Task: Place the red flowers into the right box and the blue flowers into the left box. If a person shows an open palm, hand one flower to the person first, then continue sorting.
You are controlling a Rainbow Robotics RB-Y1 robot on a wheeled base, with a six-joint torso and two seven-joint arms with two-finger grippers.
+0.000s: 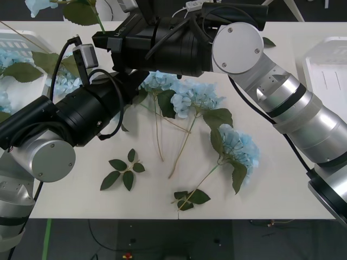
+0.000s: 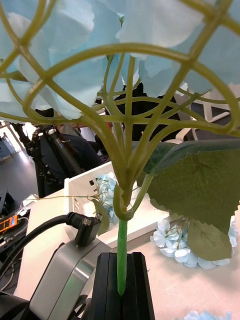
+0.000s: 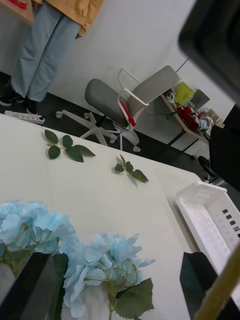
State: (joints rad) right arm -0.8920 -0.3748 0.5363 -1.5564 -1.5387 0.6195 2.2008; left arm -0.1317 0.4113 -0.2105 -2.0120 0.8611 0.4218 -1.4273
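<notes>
My right gripper [image 1: 100,39] [image 2: 121,285] reaches across to the far left and is shut on the green stalk of a blue flower [image 1: 40,5] [image 2: 120,60], held upright above the table near the left box [image 1: 16,40] [image 2: 82,192]. That box holds other blue flowers [image 1: 11,59] [image 2: 107,187]. My left gripper [image 3: 117,295] is open, low over the blue flowers [image 1: 187,97] [image 3: 107,260] lying mid-table, with the right arm crossing above it. The right box [image 1: 325,65] [image 3: 215,220] sits at the table's right edge. The red flowers are on a desk in the background.
Loose green leaf sprigs [image 1: 123,170] [image 1: 190,197] lie near the front edge. One more blue flower [image 1: 241,146] lies right of centre. A person and an office chair [image 3: 125,100] stand beyond the table's far side.
</notes>
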